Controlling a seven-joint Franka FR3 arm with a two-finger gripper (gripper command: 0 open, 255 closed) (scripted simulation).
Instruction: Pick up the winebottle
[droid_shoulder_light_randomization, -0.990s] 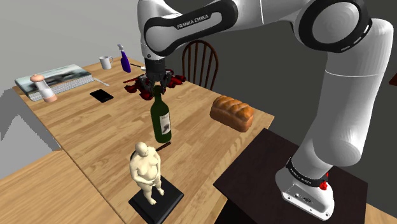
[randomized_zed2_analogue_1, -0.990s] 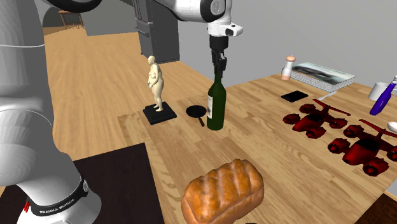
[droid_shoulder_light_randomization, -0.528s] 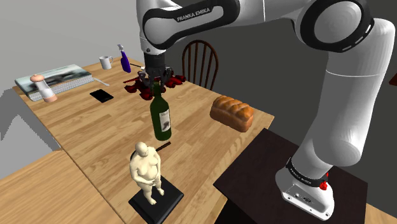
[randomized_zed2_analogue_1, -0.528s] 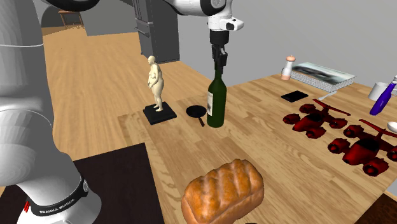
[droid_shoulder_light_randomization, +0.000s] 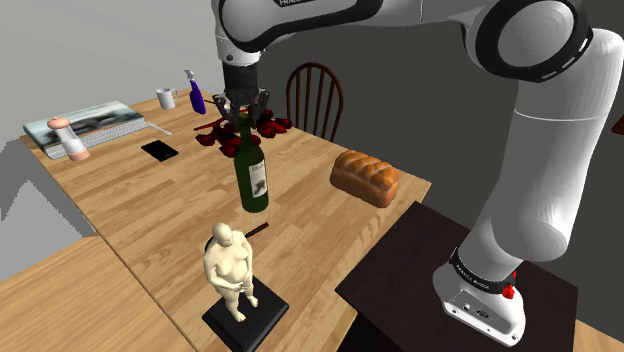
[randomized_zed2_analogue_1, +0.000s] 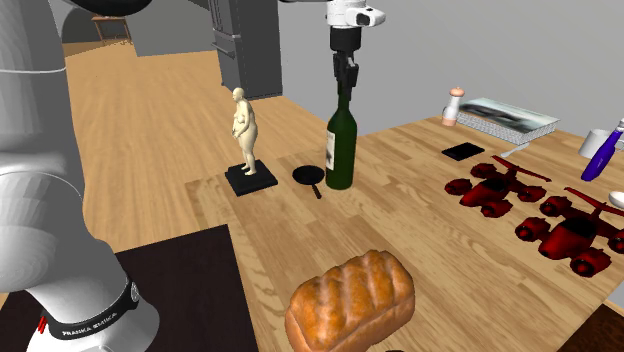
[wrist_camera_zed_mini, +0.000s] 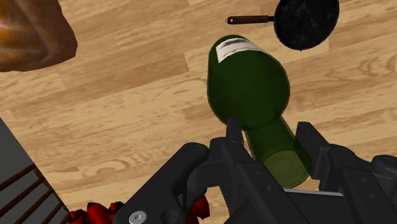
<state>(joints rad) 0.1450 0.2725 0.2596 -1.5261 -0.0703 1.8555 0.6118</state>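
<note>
While looking along the gripper (wrist_camera_zed_mini: 270, 130), saw both black fingers (wrist_camera_zed_mini: 233, 135) pressed on the neck of the dark green wine bottle (wrist_camera_zed_mini: 248, 76): clamped, not apart. Saw bottle body hanging below the hand, small black frying pan (wrist_camera_zed_mini: 305, 22) on the wood beyond it. Found bottle upright in the shoulder view, over the middle of the wooden table (droid_shoulder_light_randomization: 130, 215), between the pale figurine (droid_shoulder_light_randomization: 232, 262) on its black base and the red toy vehicles (droid_shoulder_light_randomization: 215, 135). Noted bread loaf (droid_shoulder_light_randomization: 366, 177) toward the shoulder view's right, well apart from bottle. Spotted pan just beside bottle base in the second exterior view, on the figurine side. Could not tell whether base touched the tabletop or hung clear. Logged white arm coming down from above, dark stand (droid_shoulder_light_randomization: 400, 270) at table edge.
</note>
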